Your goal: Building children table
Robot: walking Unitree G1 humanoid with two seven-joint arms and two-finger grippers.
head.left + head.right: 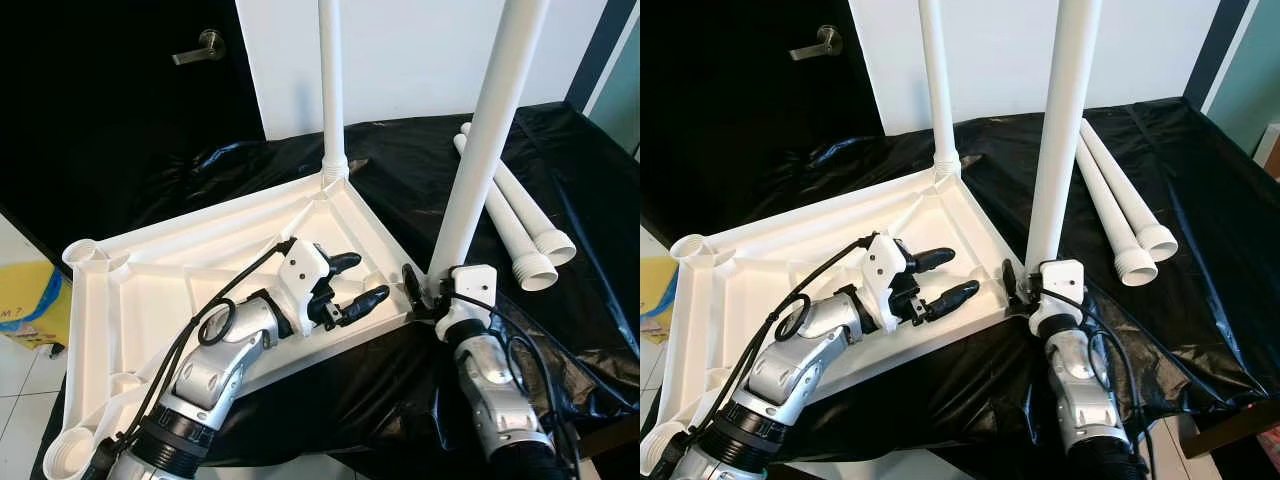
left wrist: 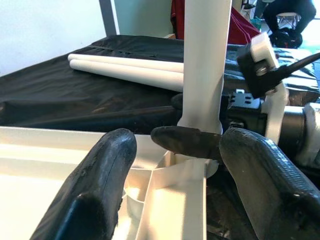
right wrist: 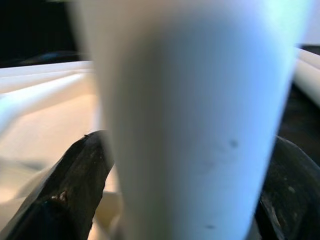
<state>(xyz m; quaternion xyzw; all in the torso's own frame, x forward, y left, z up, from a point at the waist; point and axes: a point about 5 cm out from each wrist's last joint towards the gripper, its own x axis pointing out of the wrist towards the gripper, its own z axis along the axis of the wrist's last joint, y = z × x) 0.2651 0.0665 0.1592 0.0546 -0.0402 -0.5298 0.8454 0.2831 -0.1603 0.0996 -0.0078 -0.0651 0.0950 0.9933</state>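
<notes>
Lying upside down on a black plastic sheet (image 1: 400,170) in the left eye view: one white moulded plastic tabletop (image 1: 150,290), ribbed underside up, with round sockets at its corners. One white plastic tube leg (image 1: 333,90) stands seated in the far corner socket; a second white tube leg (image 1: 485,140) stands upright at the near right corner, its long axis vertical, its foot at the socket. The right gripper (image 1: 425,290) is clamped around the base of that second leg, directly beside the tabletop's corner. The left gripper (image 1: 350,280) hovers over the tabletop's inner face, fingers spread and holding nothing, pointing toward the same corner. Two spare white tube legs (image 1: 520,225) with threaded collars lie side by side on the sheet, well apart to the right. Right eye view: same arrangement; a dark door with a metal lever handle (image 1: 812,44) stands behind. Left wrist view: both spread fingers (image 2: 105,175) frame the corner socket and leg base, with one right finger pressed against the tube. Right wrist view: the tube close up, a black finger on either side. Judgement: the right arm is nearer and already holds the leg; seating depends on keeping the tube vertical over the socket.
</notes>
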